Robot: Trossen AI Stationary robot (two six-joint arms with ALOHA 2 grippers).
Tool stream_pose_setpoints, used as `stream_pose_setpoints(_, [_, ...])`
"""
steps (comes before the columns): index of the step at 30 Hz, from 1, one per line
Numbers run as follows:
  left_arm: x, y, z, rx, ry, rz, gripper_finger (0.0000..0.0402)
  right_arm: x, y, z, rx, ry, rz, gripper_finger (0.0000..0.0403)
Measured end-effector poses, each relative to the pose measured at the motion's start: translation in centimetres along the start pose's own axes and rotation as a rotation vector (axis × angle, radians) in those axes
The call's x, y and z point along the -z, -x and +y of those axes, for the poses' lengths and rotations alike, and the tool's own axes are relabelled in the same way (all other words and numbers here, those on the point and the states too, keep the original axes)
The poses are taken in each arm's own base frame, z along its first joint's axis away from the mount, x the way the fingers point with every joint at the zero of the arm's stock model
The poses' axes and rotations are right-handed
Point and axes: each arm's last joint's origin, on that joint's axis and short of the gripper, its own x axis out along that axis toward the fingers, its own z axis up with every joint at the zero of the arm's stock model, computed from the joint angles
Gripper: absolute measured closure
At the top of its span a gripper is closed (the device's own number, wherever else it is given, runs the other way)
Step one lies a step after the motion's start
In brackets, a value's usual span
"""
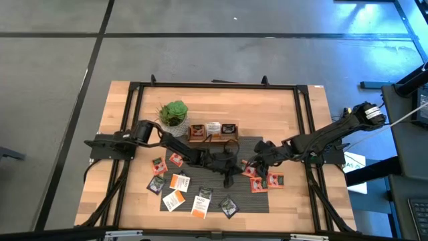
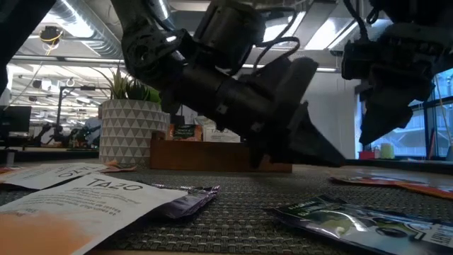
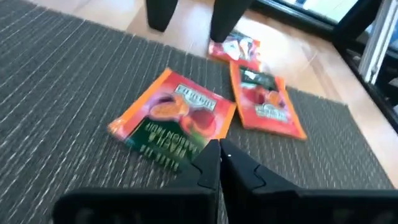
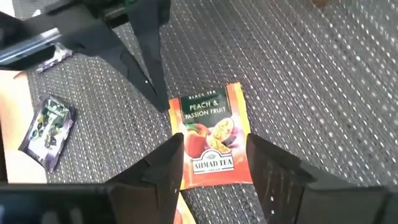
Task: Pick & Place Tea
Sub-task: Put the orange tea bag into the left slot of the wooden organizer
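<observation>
An orange-red tea sachet point(image 3: 174, 118) lies flat on the dark woven mat point(image 3: 56, 81); it also shows in the right wrist view point(image 4: 211, 140). My left gripper point(image 3: 219, 155) is shut, its tips at the sachet's near corner, right of the table's middle point(image 1: 234, 169). My right gripper point(image 4: 211, 165) is open and hangs over the same sachet, one finger on either side of its other end, touching nothing. Two more orange-red sachets point(image 3: 264, 102) point(image 3: 236, 46) lie just beyond. My left gripper's shut fingertips point(image 3: 211, 158) meet the sachet at one corner point(image 4: 174, 104), coming in low and slanting down from the table's left side. The tips hide that corner, so I cannot tell whether it is pinched between them. The sachet lies flat on the mat.
A brown wooden tray point(image 1: 212, 132) and a potted plant point(image 1: 174, 114) stand behind the mat. Several more sachets, white-and-orange point(image 1: 175, 191) and dark point(image 1: 229, 206), lie toward the near left. A black frame rail point(image 1: 304, 127) runs around the table.
</observation>
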Motion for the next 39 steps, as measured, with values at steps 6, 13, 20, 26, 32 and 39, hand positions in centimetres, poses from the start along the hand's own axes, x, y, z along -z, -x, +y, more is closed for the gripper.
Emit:
stream_pose_setpoints(6, [0.3, -1.6, 0.3, 0.027, -0.002, 0.022, 0.0399, 0.6, -1.3, -0.4, 0.058, -0.036, 0.056, 0.0226])
stream_pose_setpoints(13, [0.4, -1.7, 0.2, 0.01, -0.027, 0.07, 0.0399, 1.3, -2.8, -0.9, 0.119, -0.072, 0.124, 0.0226])
stream_pose_setpoints(20, [0.8, -1.6, 0.5, -0.056, -0.024, 0.102, 0.0399, 1.1, -3.0, -1.2, 0.159, -0.119, 0.092, 0.0226])
stream_pose_setpoints(26, [0.8, -1.6, 0.6, -0.074, -0.015, 0.104, 0.0399, 1.1, -3.1, -1.2, 0.126, -0.191, 0.135, 0.0226])
stream_pose_setpoints(32, [0.9, -1.6, 0.7, -0.082, -0.014, 0.105, 0.0399, 1.0, -3.1, -1.0, 0.081, -0.16, 0.165, 0.0227])
stream_pose_setpoints(39, [0.9, -1.6, 0.7, -0.086, -0.013, 0.105, 0.0399, 0.8, -3.2, -0.7, -0.028, -0.117, 0.224, 0.0268])
